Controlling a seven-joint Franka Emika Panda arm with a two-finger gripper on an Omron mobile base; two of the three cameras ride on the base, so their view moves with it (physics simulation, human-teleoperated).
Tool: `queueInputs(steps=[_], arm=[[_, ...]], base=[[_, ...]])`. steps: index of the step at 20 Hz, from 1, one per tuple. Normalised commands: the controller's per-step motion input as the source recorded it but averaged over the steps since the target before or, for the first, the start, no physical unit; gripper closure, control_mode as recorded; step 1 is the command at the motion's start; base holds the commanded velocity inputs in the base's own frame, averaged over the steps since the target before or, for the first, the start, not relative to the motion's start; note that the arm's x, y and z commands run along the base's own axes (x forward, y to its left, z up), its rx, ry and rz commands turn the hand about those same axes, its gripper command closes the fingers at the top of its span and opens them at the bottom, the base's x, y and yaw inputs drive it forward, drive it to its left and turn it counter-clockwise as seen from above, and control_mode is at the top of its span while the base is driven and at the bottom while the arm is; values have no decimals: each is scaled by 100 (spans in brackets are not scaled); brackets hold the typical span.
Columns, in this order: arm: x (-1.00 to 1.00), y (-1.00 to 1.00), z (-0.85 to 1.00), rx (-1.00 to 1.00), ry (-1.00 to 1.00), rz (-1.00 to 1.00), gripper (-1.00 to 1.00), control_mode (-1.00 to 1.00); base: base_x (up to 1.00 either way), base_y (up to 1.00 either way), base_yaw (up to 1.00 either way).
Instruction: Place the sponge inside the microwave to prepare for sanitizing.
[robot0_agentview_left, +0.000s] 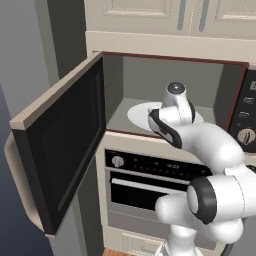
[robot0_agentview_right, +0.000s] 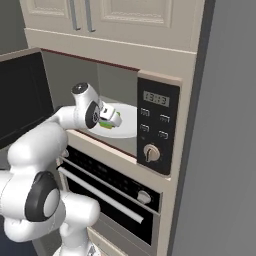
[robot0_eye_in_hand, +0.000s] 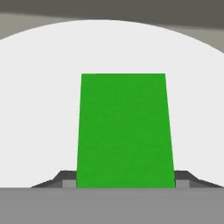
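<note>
Sponge (robot0_eye_in_hand: 124, 131) clamped between the two fingers (robot0_eye_in_hand: 66, 178), green face up, held just over the white turntable (robot0_eye_in_hand: 39, 109) inside the microwave (robot0_agentview_left: 175, 75) cavity. Also visible at the hand in the right base view, green and yellow (robot0_agentview_right: 106, 123). Microwave door (robot0_agentview_left: 60, 150) swung wide open leftward. Black-fronted oven (robot0_agentview_left: 145, 185) directly beneath.

Cream cabinets (robot0_agentview_left: 150, 15) are sitting up top, a black-fronted oven (robot0_agentview_left: 150, 187) is sitting below, grey wall (robot0_agentview_right: 225, 150) running alongside.

Sponge (robot0_eye_in_hand: 124, 131) near end cut off behind the grey band
</note>
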Motion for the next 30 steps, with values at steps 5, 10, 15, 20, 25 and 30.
queueInputs(steps=[5,10,15,20,25,30], arm=[[12,0,-1,0,0,0,-100,-100],[0,0,0,0,0,0,-100,-100],[-12,0,15,0,-4,0,-100,-100],[-66,6,36,-1,-23,0,-100,-100],[-91,2,17,-3,-17,0,-100,-100],[-94,0,60,0,0,0,-100,-100]], base=[[0,0,0],[0,0,0],[0,0,0],[0,0,0],[0,0,0],[0,0,0]])
